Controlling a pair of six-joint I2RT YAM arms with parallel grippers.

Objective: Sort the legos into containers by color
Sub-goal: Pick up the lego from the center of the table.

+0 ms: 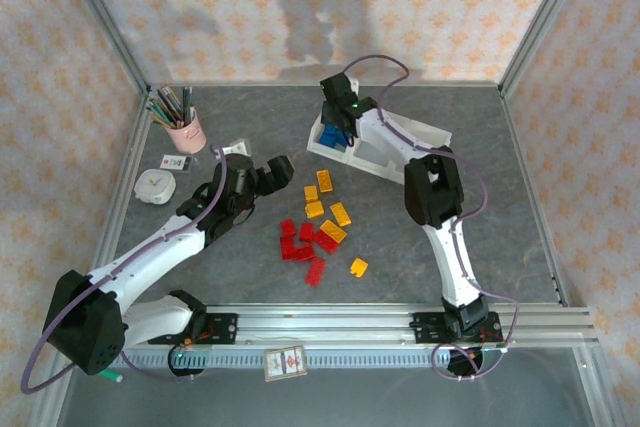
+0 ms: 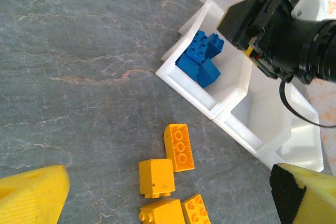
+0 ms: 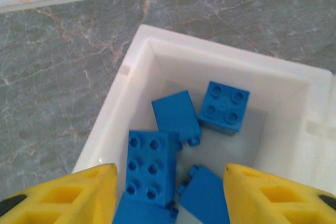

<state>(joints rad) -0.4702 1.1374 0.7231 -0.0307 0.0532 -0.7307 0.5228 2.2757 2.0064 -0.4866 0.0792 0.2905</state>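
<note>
Right gripper (image 3: pixel 168 184): upper centre of the top view, above the left end compartment of the tray (image 3: pixel 134 77). Its jaws are apart and hold nothing. Blue bricks (image 3: pixel 226 106) lie in that compartment.
Left gripper (image 1: pixel 272 173): centre-left, spread wide, empty.
Loose on the table, mid-frame: yellow bricks (image 1: pixel 326 197), red bricks (image 1: pixel 303 242).
Right arm (image 1: pixel 432 187): crosses the tray.
Pencil cup (image 1: pixel 185 131): upper left.

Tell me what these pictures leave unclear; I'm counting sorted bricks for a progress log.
Blue legos: right wrist view, bottom edge and yellow fingers cut off the nearest; count uncertain.
Tray: top view, right arm covers its other compartments.
Red legos: top view, clumped, too small to count.
</note>
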